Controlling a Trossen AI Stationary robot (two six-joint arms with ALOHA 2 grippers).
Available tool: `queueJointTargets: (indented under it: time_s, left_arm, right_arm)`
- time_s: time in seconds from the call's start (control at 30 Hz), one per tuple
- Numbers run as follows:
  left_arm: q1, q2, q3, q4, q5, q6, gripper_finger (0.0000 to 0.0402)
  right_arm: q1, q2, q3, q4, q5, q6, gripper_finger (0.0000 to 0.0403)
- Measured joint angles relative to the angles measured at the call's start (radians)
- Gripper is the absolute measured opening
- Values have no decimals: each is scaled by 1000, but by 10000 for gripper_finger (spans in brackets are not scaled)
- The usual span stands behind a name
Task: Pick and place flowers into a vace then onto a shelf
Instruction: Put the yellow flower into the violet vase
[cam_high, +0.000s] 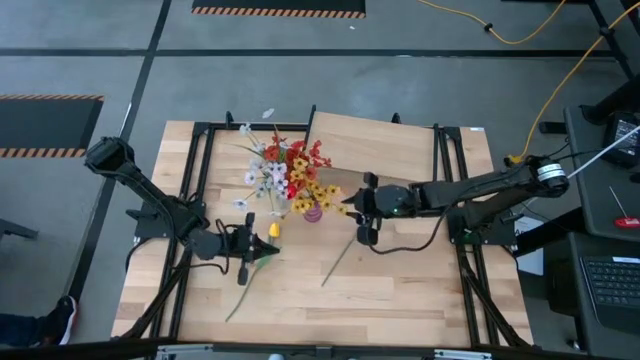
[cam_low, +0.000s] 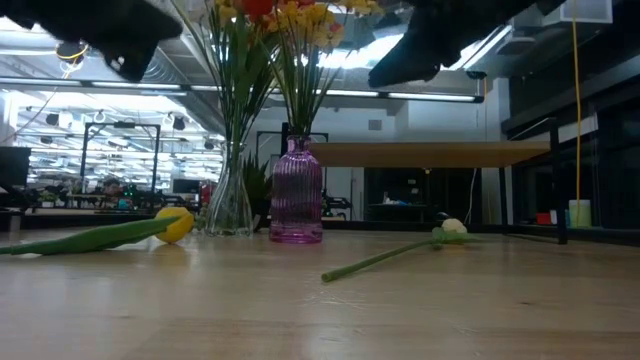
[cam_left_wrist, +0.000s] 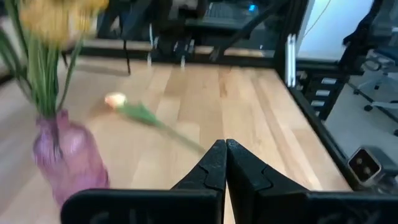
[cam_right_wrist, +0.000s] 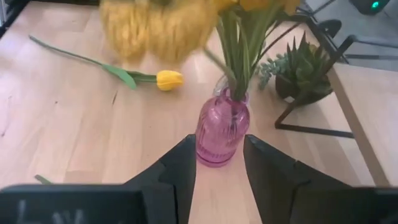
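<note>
Grey floor (cam_high: 420, 85) with hazard-striped mats (cam_high: 278, 8), yellow cable (cam_high: 560, 75), bright ceiling lights (cam_low: 60, 85).

The table (cam_high: 400, 290) is pale wood with lengthwise plank seams. A ribbed, translucent pink-purple vase (cam_right_wrist: 222, 129) holds green stems topped with yellow blooms (cam_high: 312, 194). Beside it, a clear glass vase (cam_low: 230, 203) carries red (cam_high: 305, 155) and white blossoms (cam_high: 262, 175). A yellow tulip (cam_right_wrist: 168, 79) on a green stem lies flat; another green stem (cam_left_wrist: 158, 122) ends in a cream-white bud. The shelf (cam_high: 385, 148) is light wood on black legs. Both end effectors are black.
</note>
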Motion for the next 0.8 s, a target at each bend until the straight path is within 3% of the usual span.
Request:
queueJointTargets:
  time_s: [0.13, 0.33, 0.57, 0.67, 0.8]
  left_arm:
    - [0, 0, 0, -107, -1, -127, 2]
    - [2, 3, 26, -322, -15, -321, 1]
    - [7, 95, 313, -890, 46, -545, 1]
    - [10, 170, 429, -1103, 101, -660, 1]
    - [9, 279, 537, -1253, 209, -776, 2]
  right_arm:
    - [16, 0, -81, 119, 0, 7, 111]
    - [46, 1, -262, 447, 0, 29, 68]
    - [52, 1, -329, 560, 0, 26, 8]
    - [58, 1, -330, 575, 0, 29, 8]
    - [87, 5, -330, 654, 0, 16, 13]
